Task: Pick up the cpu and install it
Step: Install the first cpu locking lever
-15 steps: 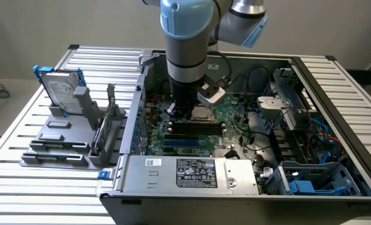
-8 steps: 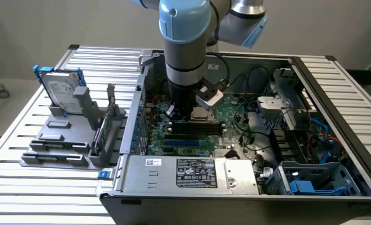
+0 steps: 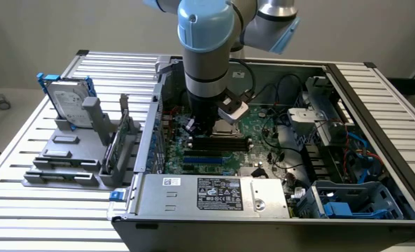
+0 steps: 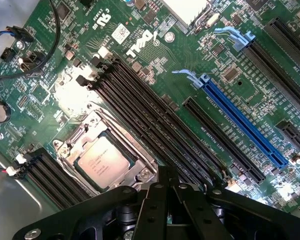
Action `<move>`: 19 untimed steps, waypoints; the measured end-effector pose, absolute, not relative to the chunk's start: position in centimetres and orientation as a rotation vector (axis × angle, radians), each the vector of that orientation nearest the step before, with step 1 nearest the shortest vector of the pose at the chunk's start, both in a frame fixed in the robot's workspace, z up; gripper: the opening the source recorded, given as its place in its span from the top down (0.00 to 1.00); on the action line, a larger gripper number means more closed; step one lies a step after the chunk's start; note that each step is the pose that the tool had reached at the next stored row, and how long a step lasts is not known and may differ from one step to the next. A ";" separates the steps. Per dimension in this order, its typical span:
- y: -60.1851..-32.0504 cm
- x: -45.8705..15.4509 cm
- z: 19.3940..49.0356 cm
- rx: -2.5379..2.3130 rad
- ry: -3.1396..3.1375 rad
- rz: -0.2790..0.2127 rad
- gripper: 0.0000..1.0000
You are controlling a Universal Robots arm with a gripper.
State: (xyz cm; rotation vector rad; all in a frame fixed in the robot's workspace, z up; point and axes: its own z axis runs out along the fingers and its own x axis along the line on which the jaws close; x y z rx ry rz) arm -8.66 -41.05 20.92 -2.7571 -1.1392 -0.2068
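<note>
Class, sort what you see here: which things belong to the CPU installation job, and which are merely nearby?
Belongs to the job:
cpu, lying in its metal socket frame
gripper, shut, above the motherboard

Just nearby:
hard drive in its blue bracket
black memory slots
blue expansion slot
power supply

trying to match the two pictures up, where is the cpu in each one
Exterior view: the cpu sits in its socket on the motherboard, just under the arm's wrist, above the black memory slots.
Wrist view: the cpu lies in the metal socket frame, close beside the tool.
Shared landmark: the black memory slots alongside the socket.
</note>
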 end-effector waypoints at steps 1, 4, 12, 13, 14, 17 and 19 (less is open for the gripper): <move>-41.0 -8.7 20.9 -2.755 -1.142 -0.207 0.89; -40.8 -8.7 20.6 -2.750 -1.150 -0.207 0.89; -40.4 -8.7 20.1 -2.741 -1.165 -0.206 0.89; -40.4 -8.8 20.1 -2.741 -1.166 -0.206 0.89; -40.4 -8.8 20.0 -2.740 -1.168 -0.206 0.89; -40.3 -8.8 19.9 -2.738 -1.171 -0.206 0.89; -40.2 -8.8 19.9 -2.737 -1.173 -0.206 0.89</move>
